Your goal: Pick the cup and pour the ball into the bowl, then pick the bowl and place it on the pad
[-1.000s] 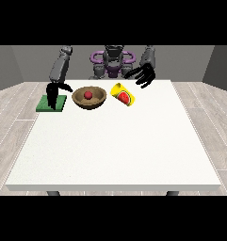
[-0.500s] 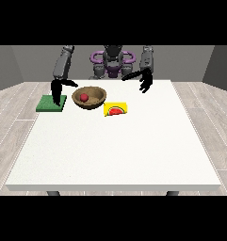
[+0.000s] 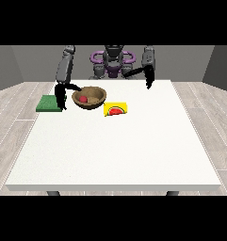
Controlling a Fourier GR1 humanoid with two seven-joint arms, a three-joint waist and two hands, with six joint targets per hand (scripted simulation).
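A brown bowl (image 3: 93, 98) stands at the table's far left with a red ball (image 3: 82, 99) inside it. Just left of it lies the green pad (image 3: 49, 103). The hand at the view's left (image 3: 61, 97) hangs between pad and bowl, fingers pointing down, while its thumb stretches right to the bowl's far-left rim. A yellow cup (image 3: 116, 109) lies on its side on the table right of the bowl, its printed red watermelon slice facing the camera. The hand at the view's right (image 3: 149, 83) hangs above the far table edge, fingers down, holding nothing.
The white table (image 3: 115, 150) stretches wide towards the camera in front of the objects. The robot's torso (image 3: 113, 63) stands behind the far edge. The pad lies near the table's left edge.
The cup left the hand at the view's right and came to rest on its side nearer the camera. That hand drew back and up. The other hand shifted slightly towards the bowl.
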